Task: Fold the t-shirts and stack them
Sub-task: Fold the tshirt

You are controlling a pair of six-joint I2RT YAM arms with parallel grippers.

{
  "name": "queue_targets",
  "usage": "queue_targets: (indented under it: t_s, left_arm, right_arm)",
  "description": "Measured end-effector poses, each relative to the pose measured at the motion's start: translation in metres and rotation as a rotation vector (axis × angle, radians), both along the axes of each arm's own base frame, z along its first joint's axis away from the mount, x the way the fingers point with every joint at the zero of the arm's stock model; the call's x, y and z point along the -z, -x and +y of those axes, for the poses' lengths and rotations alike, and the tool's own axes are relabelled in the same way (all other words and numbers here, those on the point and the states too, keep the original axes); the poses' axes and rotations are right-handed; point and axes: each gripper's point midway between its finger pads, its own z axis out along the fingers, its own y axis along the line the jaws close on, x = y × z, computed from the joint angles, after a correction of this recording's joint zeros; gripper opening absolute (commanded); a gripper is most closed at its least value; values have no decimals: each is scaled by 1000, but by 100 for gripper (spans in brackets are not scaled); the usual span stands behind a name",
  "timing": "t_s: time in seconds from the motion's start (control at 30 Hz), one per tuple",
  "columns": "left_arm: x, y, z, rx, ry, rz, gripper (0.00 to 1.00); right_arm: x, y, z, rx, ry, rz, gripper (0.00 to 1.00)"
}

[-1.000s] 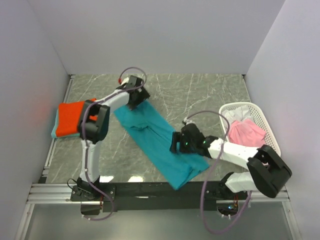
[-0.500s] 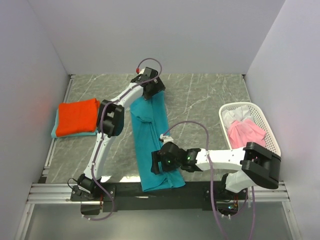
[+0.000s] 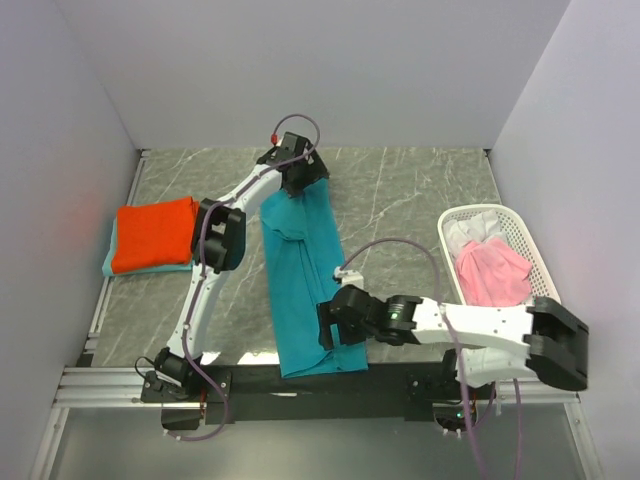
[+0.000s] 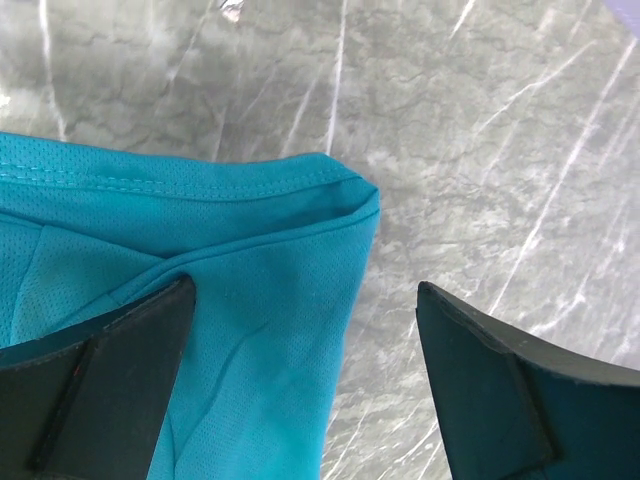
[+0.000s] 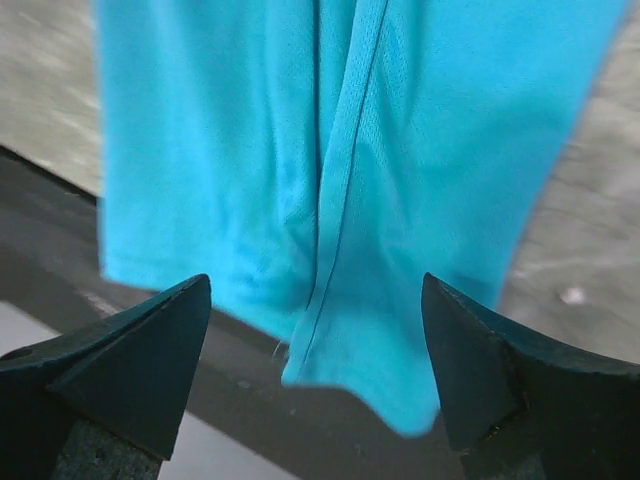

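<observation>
Looking at a teal-blue t-shirt (image 3: pixel 298 280) laid as a long narrow band down the middle of the top view, long axis running from upper centre to lower centre, near end draped over the front edge of the marble surface (image 3: pixel 400 200). Hovering the left gripper (image 3: pixel 298 185) at the band's upper end, spread wide and gripping nothing, with a hemmed corner lying flat between the fingers in the left wrist view. Poised with the right gripper (image 3: pixel 335 335) at the lower end, likewise wide open and empty, the hanging hem directly below it in the right wrist view.

Probably next: a fold end over end along that long axis, so bringing one end onto the other, with each arm nearest its own end.

Stacked at the left of the frame: an orange-red t-shirt (image 3: pixel 152 233) folded on a light teal one (image 3: pixel 107 258). Lying in the white mesh basket (image 3: pixel 545 265) at the right: a pink t-shirt (image 3: pixel 492 270) and a white one (image 3: pixel 465 232), not yet folded.
</observation>
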Motion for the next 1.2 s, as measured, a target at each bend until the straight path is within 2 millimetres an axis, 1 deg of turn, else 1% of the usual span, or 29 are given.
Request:
queue_targets:
  t_s: [0.17, 0.27, 0.37, 0.57, 0.63, 0.7, 0.73, 0.77, 0.8, 0.83, 0.87, 0.9, 0.93, 0.97, 1.03, 1.07, 1.1, 1.13, 1.17, 1.2]
  left_arm:
    - [-4, -7, -7, 25, 48, -23, 99]
    - [-5, -15, -14, 40, 82, -45, 99]
    - [-9, -20, -23, 53, 126, -62, 100]
    - [-22, -19, -30, 75, 162, -71, 100]
    - [-30, -13, -29, 88, 154, -70, 99]
    - [-46, -1, -28, 112, 132, -75, 99]
    - [-59, 9, -26, 126, 115, -80, 100]
    - [-72, 19, -25, 139, 102, -85, 100]
    - [-91, 31, -24, 155, 93, -109, 99]
    - [-110, 48, -22, 173, 77, -126, 99]
    - [-132, 68, -19, 186, 66, -146, 99]
    - [-155, 85, -17, 197, 64, -188, 99]
    - [-175, 109, -11, 203, 59, -217, 99]
    - [-192, 130, -6, 207, 61, -248, 99]
    - [-221, 172, 6, 211, 74, -313, 99]
    - [-230, 192, 15, 201, 85, -355, 99]
    - [-234, 213, 28, 186, 94, -378, 99]
    - [-230, 228, 40, 168, 98, -390, 100]
    - [-217, 242, 54, 139, 91, -378, 99]
    - [-204, 255, 66, 115, 87, -366, 99]
  right_arm:
    - [-39, -5, -7, 47, -111, -67, 98]
    - [-52, -3, -13, 49, -175, -91, 98]
    - [-53, 1, -17, 38, -202, -93, 98]
    - [-50, 8, -11, -19, -226, -79, 96]
    - [-48, 8, -5, -36, -231, -75, 95]
    - [-41, 8, -1, -46, -216, -64, 90]
    - [-37, 8, 0, -50, -204, -58, 87]
    - [-30, 9, 2, -55, -186, -45, 81]
    - [-22, 10, 2, -61, -164, -30, 78]
    - [-15, 12, 2, -64, -143, -14, 75]
    - [-8, 13, 1, -65, -122, -2, 68]
    - [-2, 13, 1, -66, -104, 9, 65]
    - [2, 14, 0, -66, -92, 16, 61]
    - [6, 14, 0, -65, -78, 24, 52]
    - [10, 16, -1, -67, -66, 37, 47]
    - [12, 17, -1, -68, -63, 42, 43]
    - [13, 17, 0, -70, -60, 46, 42]
    - [15, 18, 0, -71, -57, 52, 40]
    - [16, 18, 0, -72, -53, 54, 36]
    - [17, 19, 0, -74, -50, 60, 36]
